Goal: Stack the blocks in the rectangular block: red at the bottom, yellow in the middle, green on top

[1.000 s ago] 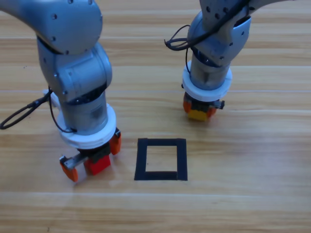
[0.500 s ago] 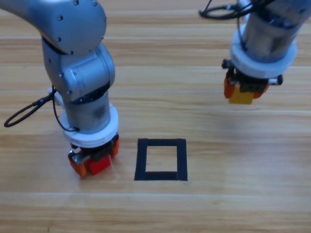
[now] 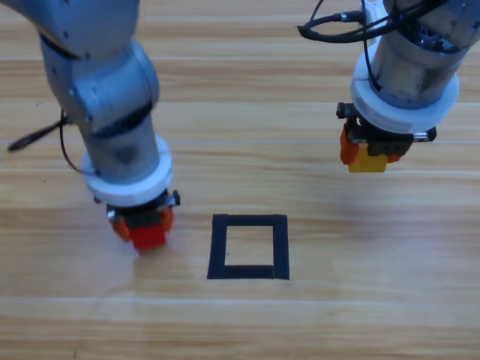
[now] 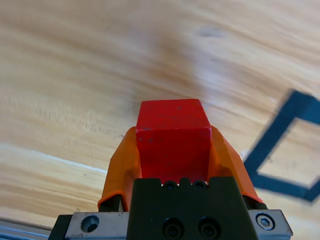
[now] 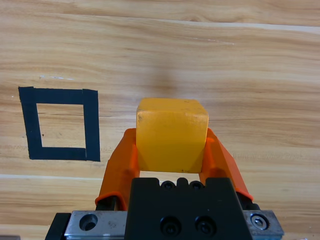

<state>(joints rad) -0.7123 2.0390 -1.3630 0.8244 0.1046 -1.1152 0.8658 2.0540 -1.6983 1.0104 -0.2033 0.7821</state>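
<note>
Orange fingers (image 4: 122, 165) of the left gripper (image 3: 142, 223) clamp the red cube (image 3: 148, 236), the right gripper (image 3: 369, 154) clamps the yellow cube (image 3: 367, 159), both over a wooden table (image 3: 247, 330) bearing a black tape rectangle (image 3: 249, 246).

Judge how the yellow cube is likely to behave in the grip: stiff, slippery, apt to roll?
The yellow cube looks stiff: its edges stay square in the shut right gripper. Flat faces suggest it won't roll. Its smooth surface might slip.

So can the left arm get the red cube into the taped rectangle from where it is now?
Probably yes. The left gripper is shut on the red cube just left of the taped rectangle, nothing lies between them, and the right gripper holds the yellow cube well away.
</note>
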